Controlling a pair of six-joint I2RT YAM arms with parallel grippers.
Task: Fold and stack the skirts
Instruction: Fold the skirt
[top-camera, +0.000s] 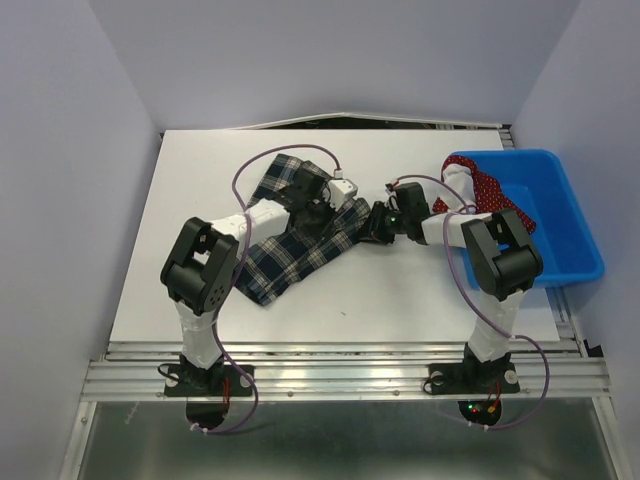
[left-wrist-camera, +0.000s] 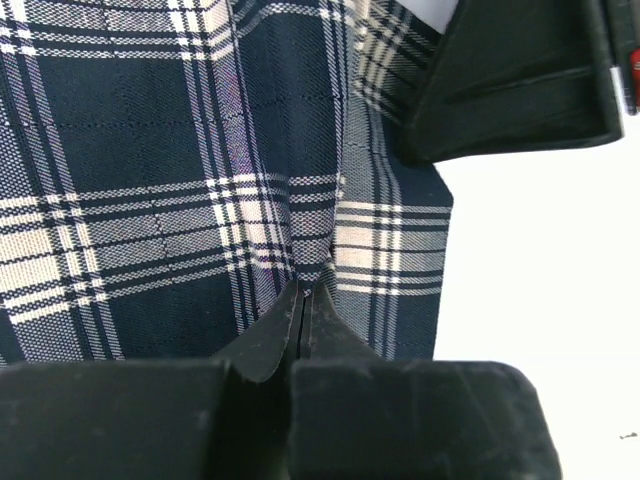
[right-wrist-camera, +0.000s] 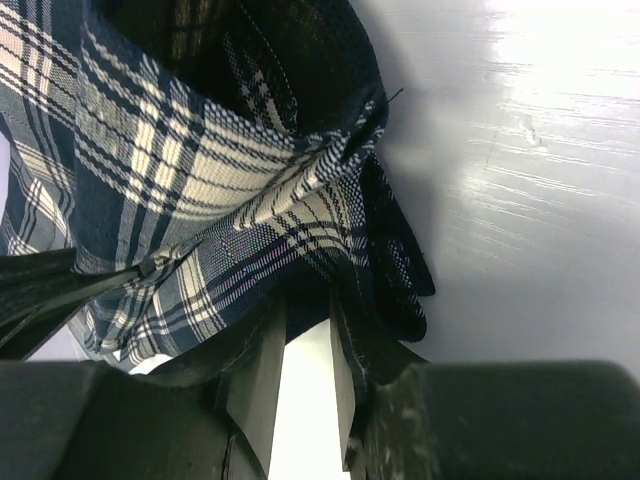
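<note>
Tightly, woven plaid skirt (top-camera: 288, 262), pleated, left gripper (left-wrist-camera: 303, 297) pinching

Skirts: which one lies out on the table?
The plaid skirt; the red dotted skirt drapes over the blue bin instead.

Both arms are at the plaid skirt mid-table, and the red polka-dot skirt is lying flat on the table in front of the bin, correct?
Not quite. The red polka-dot skirt is not flat on the table; it sits in the blue bin, draped over its rim, as the top external view shows. Both arms are indeed at the plaid skirt mid-table.
</note>
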